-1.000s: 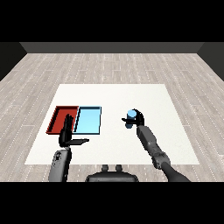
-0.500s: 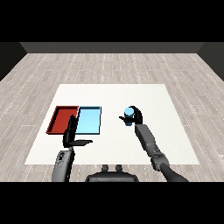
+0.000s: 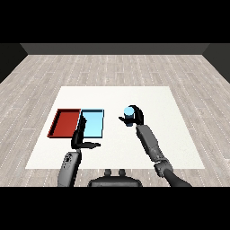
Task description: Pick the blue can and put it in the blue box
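My right hand (image 3: 136,116) is curled round the blue can (image 3: 129,112), holding it upright w/ the light top poking out above my fingers, over the white table (image 3: 170,117) and off to the right of the light blue tray (image 3: 91,124), not in it yet. Can looks lifted off the tabletop, tho hard to be sure from this angle. Red tray (image 3: 65,123) sits right beside the blue one on its left, edges touching. My left hand (image 3: 81,137) has fingers straight, thumb sticking out to the side, holding nothing, at the blue tray's near-left corner.
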You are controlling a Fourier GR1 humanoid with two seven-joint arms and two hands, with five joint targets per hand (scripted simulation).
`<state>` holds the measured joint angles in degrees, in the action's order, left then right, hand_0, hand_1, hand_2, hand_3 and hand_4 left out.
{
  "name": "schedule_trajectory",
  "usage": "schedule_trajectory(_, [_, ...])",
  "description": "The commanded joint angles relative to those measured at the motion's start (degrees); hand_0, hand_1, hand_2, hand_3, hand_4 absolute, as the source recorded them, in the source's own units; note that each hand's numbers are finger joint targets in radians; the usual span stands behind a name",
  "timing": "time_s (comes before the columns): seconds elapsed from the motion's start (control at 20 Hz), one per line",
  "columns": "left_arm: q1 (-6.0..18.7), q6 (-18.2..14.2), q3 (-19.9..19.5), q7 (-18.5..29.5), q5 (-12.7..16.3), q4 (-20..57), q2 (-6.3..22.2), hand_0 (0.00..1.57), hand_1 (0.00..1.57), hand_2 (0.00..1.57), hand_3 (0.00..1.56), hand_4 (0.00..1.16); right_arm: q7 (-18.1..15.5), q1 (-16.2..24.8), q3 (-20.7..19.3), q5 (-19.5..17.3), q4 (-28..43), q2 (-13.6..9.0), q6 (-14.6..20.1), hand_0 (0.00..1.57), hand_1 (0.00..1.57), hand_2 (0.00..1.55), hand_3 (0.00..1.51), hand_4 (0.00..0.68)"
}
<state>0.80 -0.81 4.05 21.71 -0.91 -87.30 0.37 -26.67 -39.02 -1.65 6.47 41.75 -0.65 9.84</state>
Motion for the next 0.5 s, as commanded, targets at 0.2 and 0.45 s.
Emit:
schedule_trajectory(0.2, [2.37, -2.19, 2.87, -2.96, 0.53, -0.70, -0.36, 0.00, 0.00, 0.00, 0.00, 0.00, 6.33, 6.94, 3.81, -1.70, 15.35, 0.63, 0.42, 1.44, 1.44, 1.46, 1.35, 0.562])
schedule_trajectory(0.45, [2.38, -5.58, 8.44, -4.18, 2.25, -0.78, -0.36, 0.00, 0.00, 0.00, 0.00, 0.00, 11.17, 18.27, 8.01, -2.68, 30.46, -0.29, -1.20, 1.44, 1.44, 1.46, 1.35, 0.562])
